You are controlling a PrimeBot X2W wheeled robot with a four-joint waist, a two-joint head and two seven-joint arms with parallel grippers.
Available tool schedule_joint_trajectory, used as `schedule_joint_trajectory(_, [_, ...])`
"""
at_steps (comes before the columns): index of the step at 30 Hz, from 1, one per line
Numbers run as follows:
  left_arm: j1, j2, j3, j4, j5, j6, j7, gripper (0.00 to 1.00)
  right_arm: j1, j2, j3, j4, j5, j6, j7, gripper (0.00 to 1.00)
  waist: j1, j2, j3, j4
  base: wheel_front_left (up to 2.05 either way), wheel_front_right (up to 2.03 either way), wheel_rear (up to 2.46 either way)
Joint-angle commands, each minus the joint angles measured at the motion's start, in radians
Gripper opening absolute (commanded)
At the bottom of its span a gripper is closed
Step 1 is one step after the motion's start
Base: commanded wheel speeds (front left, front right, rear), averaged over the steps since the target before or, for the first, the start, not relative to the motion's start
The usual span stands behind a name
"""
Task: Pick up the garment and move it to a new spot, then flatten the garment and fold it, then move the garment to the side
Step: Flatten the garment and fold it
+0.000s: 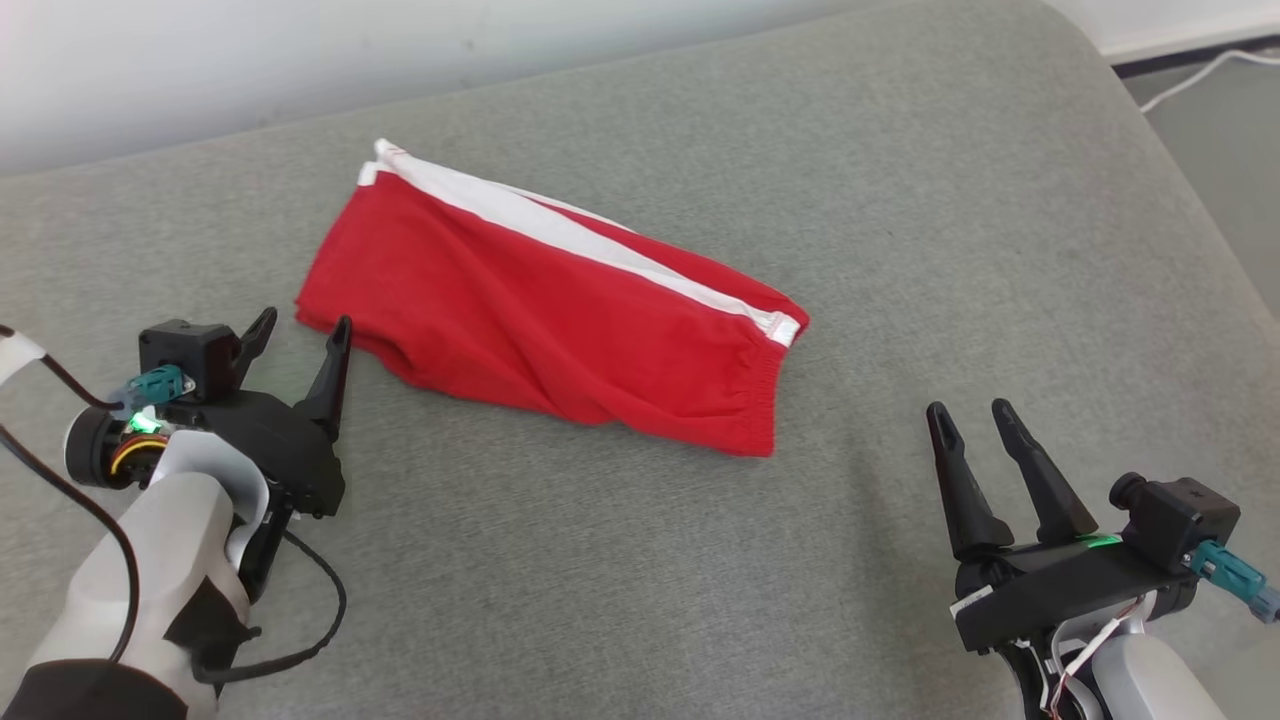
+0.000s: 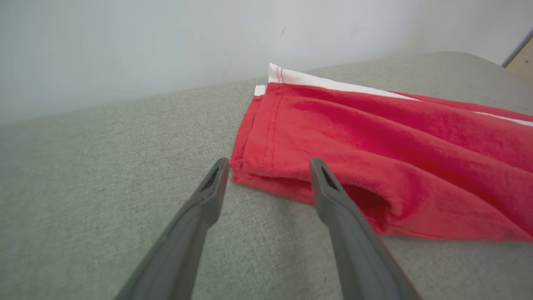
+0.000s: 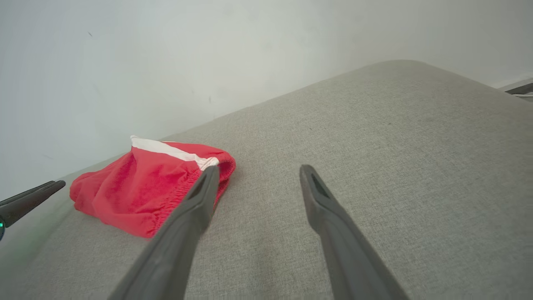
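Jaws wide and empty: left gripper (image 1: 306,320) just beside red garment (image 1: 540,320), right gripper (image 1: 968,406) well apart. Grey cushion (image 1: 640,580); white wall (image 1: 200,60) behind.

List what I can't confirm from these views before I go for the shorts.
- Head view: lower layers and underside of the red shorts, covered by the top layer.
- Left wrist view: the waistband end, cut off by the right edge; whether the left tool touches the hem, as one finger overlaps the cloth.
- Right wrist view: part of the waistband corner, behind a finger of the right tool.
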Motion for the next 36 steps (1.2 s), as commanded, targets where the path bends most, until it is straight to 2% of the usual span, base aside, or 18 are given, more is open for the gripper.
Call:
schedule_joint_trajectory(1, [-0.009, -0.001, 0.005, 0.014, -0.008, -0.006, -0.006, 1.00, 0.011, 0.005, -0.001, -0.009, -0.008, 0.000, 0.004, 1.00, 0.0000, 0.0000, 0.006, -0.013, 0.00, 0.00, 0.00])
schedule_joint_trajectory(14, [-0.062, -0.008, 0.026, 0.136, 0.008, -0.042, -0.006, 1.00, 0.022, 0.029, -0.004, -0.035, -0.024, 0.000, 0.015, 1.00, 0.0000, 0.0000, 0.044, -0.070, 0.00, 0.00, 0.00])
schedule_joint_trajectory(19, [-0.089, -0.005, 0.024, 0.175, 0.025, -0.035, -0.006, 1.00, 0.013, 0.033, 0.006, -0.025, -0.026, 0.000, 0.007, 1.00, 0.0000, 0.0000, 0.059, -0.083, 0.00, 0.00, 0.00])
schedule_joint_trajectory(21, [-0.095, 0.001, 0.009, 0.200, 0.049, -0.017, -0.006, 1.00, 0.010, 0.034, 0.010, -0.021, -0.026, 0.000, 0.007, 1.00, 0.0000, 0.0000, 0.061, -0.087, 0.00, 0.00, 0.00])
schedule_joint_trajectory(24, [-0.092, -0.013, 0.002, 0.239, 0.044, -0.011, 0.000, 1.00, 0.007, 0.035, 0.013, -0.013, -0.024, 0.000, 0.003, 1.00, 0.0000, 0.0000, 0.058, -0.090, 0.00, 0.00, 0.00])
schedule_joint_trajectory(25, [-0.095, -0.016, -0.003, 0.250, 0.048, -0.011, 0.004, 0.68, 0.007, 0.035, 0.014, -0.011, -0.024, 0.000, 0.001, 1.00, 0.0000, 0.0000, 0.058, -0.090, 0.00, 0.00, 0.00])
schedule_joint_trajectory(26, [-0.094, -0.023, -0.002, 0.257, 0.039, -0.017, 0.005, 0.00, 0.006, 0.035, 0.015, -0.009, -0.026, 0.000, -0.001, 1.00, 0.0000, 0.0000, 0.057, -0.090, 0.00, 0.00, 0.00])
schedule_joint_trajectory(36, [-0.097, -0.035, -0.009, 0.278, 0.049, -0.018, -0.003, 0.00, 0.002, 0.032, 0.027, 0.001, -0.039, 0.000, -0.008, 1.00, 0.0000, 0.0000, 0.047, -0.069, 0.00, 0.00, 0.00])
